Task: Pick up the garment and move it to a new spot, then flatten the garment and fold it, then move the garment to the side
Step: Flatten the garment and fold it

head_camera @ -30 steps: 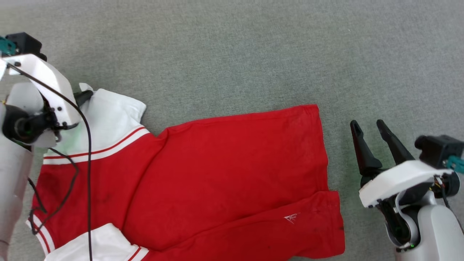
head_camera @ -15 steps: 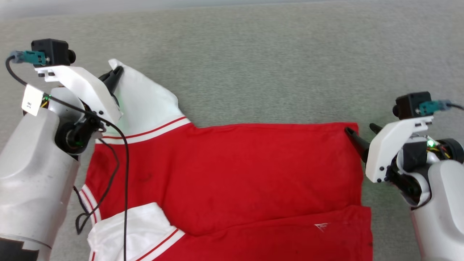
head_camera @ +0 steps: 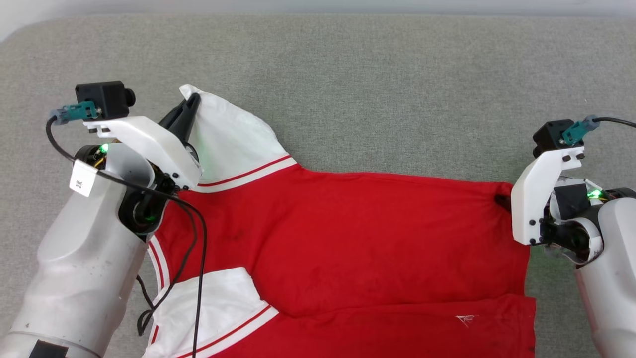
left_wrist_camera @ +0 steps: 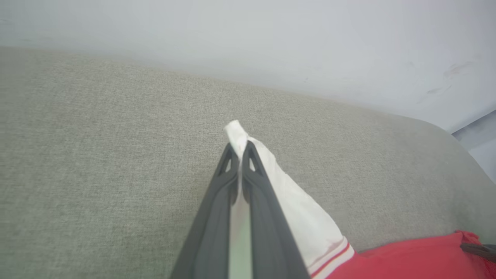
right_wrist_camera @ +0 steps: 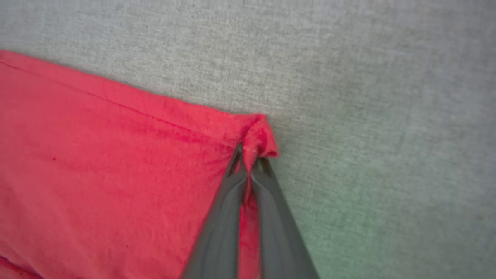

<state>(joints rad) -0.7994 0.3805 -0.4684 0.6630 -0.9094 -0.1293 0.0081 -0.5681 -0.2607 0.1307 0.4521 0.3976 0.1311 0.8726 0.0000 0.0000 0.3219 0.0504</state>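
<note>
Left gripper [head_camera: 190, 102] is clamped on the white sleeve tip of the garment [head_camera: 372, 223]. Right gripper [right_wrist_camera: 250, 155] is clamped on its red hem corner, over the grey surface [head_camera: 397, 89].

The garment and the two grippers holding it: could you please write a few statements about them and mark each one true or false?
1. The left gripper is shut on a white sleeve of the garment. True.
2. The right gripper hangs open above the grey surface. False: its fingers are shut on a red corner of the garment.
3. The garment sits in a crumpled heap. False: it lies mostly spread out on the grey surface.
4. A second white sleeve lies on the red body near the head view's bottom edge. True.
5. A large black print faces up. False: the red cloth in view is plain apart from a small white mark.
</note>
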